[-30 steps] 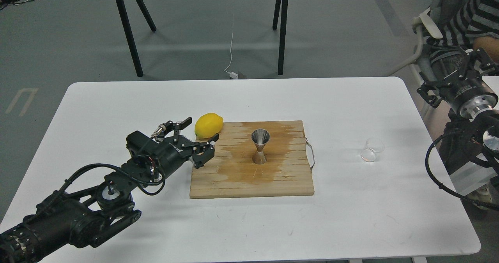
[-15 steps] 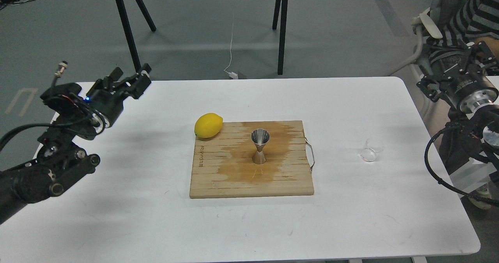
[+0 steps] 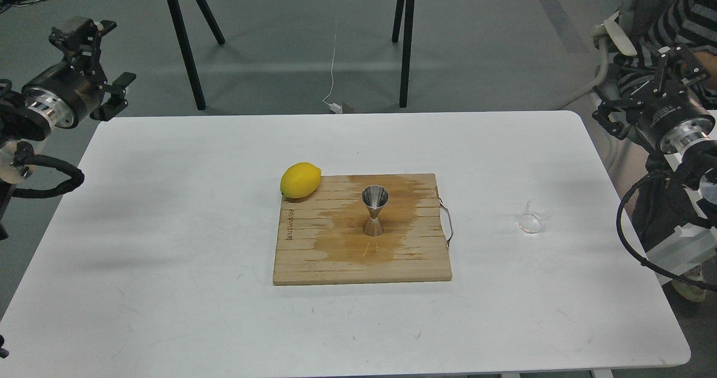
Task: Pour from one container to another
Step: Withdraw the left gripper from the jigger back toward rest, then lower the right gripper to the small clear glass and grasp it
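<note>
The steel hourglass jigger [image 3: 374, 210] stands upright in the middle of a wooden board [image 3: 313, 266], on a dark wet stain. The small clear glass cup [image 3: 532, 216] rests on the white table right of the board, with nothing near it. My left gripper [image 3: 101, 59] is held high past the table's far left corner, fingers spread and holding nothing. My right gripper [image 3: 644, 84] hangs beyond the table's right edge, also spread and holding nothing. Both grippers are far from the cup and the jigger.
A yellow lemon [image 3: 301, 180] lies at the board's far left corner. The board has a wire handle [image 3: 447, 224] on its right side. A seated person in a striped shirt [image 3: 680, 14] is behind my right arm. Black table legs [image 3: 182, 42] stand on the floor beyond.
My left arm has pulled back from the board's left edge near the lemon, up and away to the far left corner. The right arm shifted slightly upward. Cup, jigger and lemon stayed put.
</note>
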You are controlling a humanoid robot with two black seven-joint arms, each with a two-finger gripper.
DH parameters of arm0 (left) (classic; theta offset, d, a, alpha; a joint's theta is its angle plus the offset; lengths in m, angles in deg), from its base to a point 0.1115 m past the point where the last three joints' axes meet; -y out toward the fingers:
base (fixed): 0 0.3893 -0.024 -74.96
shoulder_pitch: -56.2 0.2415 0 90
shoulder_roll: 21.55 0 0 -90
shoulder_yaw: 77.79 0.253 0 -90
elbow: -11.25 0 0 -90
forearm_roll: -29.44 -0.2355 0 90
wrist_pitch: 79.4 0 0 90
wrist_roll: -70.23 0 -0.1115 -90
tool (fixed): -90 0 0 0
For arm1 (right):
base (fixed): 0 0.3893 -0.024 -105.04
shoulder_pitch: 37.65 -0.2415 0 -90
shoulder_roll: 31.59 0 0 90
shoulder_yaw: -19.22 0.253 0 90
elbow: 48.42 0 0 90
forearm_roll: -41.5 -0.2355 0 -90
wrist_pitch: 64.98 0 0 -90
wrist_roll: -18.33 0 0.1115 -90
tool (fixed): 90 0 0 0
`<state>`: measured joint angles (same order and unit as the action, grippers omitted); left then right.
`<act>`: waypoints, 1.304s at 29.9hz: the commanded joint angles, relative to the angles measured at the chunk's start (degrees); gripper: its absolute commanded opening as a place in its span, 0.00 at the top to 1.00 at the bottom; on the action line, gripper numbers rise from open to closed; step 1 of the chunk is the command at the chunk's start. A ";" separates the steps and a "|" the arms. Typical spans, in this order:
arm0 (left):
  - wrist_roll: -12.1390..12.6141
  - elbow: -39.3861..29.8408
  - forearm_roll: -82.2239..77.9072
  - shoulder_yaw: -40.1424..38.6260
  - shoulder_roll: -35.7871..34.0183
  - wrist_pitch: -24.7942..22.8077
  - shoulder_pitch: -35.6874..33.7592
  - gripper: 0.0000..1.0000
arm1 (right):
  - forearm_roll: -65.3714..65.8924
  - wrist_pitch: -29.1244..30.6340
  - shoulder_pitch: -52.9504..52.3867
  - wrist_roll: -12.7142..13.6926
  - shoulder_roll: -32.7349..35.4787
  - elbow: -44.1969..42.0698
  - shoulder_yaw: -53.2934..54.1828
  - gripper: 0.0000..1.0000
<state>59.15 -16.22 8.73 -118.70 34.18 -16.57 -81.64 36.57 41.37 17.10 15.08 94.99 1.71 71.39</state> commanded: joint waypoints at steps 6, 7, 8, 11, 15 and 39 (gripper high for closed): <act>-0.18 1.62 4.45 -0.13 0.61 -0.83 0.65 0.01 | -0.17 -1.67 8.69 -0.44 9.64 16.21 -0.23 0.01; -0.18 1.62 4.45 -0.14 0.43 -0.83 0.56 0.01 | -0.44 -1.93 10.36 -0.44 10.35 17.79 0.55 0.01; -0.18 1.62 4.45 -0.14 0.26 -0.83 0.56 0.01 | -0.96 -2.54 12.29 -0.44 10.61 19.11 1.52 0.01; -0.18 1.62 4.54 -0.14 -0.10 -0.83 0.47 0.01 | -2.89 -4.04 20.89 -0.53 10.62 23.42 7.57 0.01; -0.18 1.62 4.54 -0.14 -0.27 -0.83 0.56 0.01 | -6.41 -2.91 33.38 -2.90 7.38 27.12 16.98 0.01; 0.35 1.62 4.54 -0.05 -0.54 -0.83 -0.05 0.01 | -6.50 0.72 51.87 -4.40 -28.05 23.79 28.77 0.01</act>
<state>59.50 -14.59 13.27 -118.74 33.77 -17.40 -81.69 30.08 46.96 70.52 10.76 68.90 25.37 99.57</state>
